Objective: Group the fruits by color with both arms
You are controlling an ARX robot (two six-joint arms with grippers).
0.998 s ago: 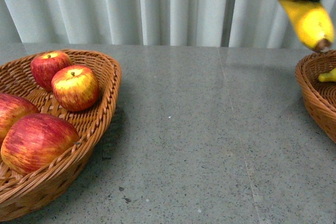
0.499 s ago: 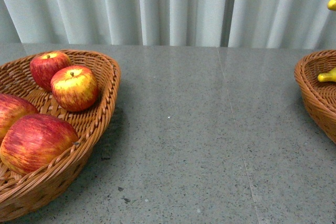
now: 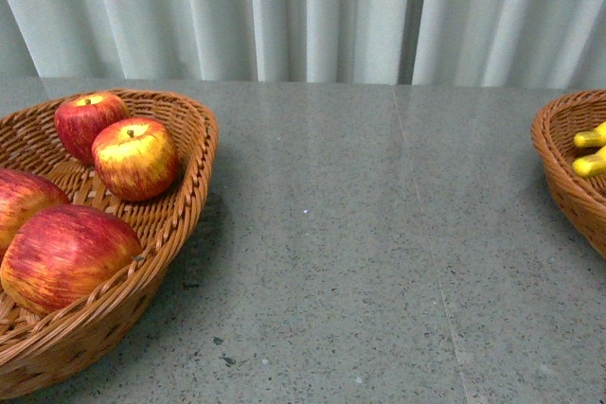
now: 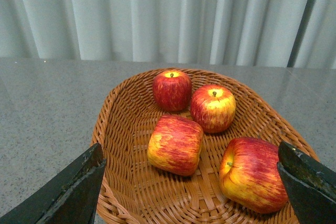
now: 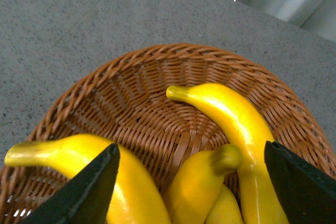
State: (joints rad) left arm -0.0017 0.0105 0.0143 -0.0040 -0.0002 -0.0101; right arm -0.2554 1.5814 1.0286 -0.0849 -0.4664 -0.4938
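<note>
i see both jaws released: left gripper (image 4: 191,182) over the apples (image 4: 175,144), right gripper (image 5: 191,182) over the bananas (image 5: 233,116).

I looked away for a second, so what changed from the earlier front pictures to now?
A second ago the right gripper held a banana high over the right basket. It has since left the front view, and a second banana tip now shows in that basket. In its wrist view the jaws stand open over the bananas. The left basket and its four apples stayed put.
</note>
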